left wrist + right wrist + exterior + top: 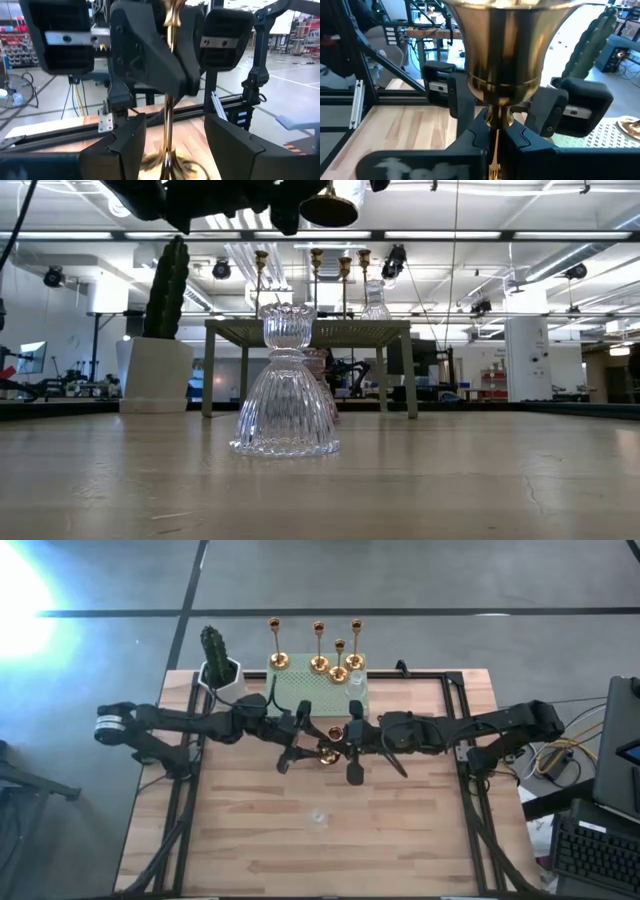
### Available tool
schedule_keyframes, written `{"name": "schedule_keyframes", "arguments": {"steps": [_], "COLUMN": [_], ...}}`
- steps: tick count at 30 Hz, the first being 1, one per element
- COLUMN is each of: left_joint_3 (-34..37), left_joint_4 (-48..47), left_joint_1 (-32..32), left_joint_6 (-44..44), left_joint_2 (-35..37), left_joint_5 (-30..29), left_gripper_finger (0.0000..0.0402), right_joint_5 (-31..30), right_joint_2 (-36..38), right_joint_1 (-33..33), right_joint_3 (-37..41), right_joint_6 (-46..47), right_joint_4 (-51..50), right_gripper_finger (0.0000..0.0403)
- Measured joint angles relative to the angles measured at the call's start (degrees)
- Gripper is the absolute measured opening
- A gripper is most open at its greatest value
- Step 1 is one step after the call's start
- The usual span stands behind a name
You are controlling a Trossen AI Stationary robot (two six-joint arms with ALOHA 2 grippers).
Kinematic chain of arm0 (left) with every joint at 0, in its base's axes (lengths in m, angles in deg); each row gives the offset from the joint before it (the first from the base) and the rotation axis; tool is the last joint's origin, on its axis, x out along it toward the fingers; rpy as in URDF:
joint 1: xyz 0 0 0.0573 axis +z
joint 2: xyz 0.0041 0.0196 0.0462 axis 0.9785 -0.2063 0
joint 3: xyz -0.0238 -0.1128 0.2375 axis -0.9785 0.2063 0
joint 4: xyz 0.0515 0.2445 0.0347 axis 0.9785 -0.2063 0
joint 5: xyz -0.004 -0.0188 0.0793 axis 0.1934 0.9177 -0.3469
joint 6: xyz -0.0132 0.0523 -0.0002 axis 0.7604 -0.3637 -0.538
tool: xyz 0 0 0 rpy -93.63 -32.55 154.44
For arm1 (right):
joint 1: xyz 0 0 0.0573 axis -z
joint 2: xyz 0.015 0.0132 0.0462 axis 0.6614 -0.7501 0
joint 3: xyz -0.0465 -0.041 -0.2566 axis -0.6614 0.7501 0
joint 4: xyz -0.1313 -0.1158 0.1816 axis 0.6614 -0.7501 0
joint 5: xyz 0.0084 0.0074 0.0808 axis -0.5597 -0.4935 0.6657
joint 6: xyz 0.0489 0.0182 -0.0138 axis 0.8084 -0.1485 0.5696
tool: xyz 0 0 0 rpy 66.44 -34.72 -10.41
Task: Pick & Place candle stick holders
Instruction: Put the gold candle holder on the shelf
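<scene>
Table w/ both arms meeting over its middle, just in front of the stand. Stand sits at the back edge, centre. Cactus in its pot is left of the stand, at the back-left corner. On the stand: four candle holders in a row along its rear, plus a glass holder near its right end. Right gripper is clamped on the stem of a candle holder held above the table btwn the arms; left gripper straddles that same stem, fingers apart. Another glass holder stands on the table, well in front of the grippers, approx centre.
</scene>
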Motion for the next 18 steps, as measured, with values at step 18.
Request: {"name": "schedule_keyframes", "arguments": {"steps": [18], "left_joint_3": [-5.7], "left_joint_4": [-6.0], "left_joint_1": [0.0], "left_joint_6": [-2.0], "left_joint_2": [-3.9], "left_joint_5": [2.2], "left_gripper_finger": [0.0206], "right_joint_5": [2.6], "right_joint_2": [-0.9], "right_joint_1": [1.1], "right_joint_3": [0.1], "right_joint_6": [0.9], "right_joint_4": [0.1], "right_gripper_finger": [0.0008]}}
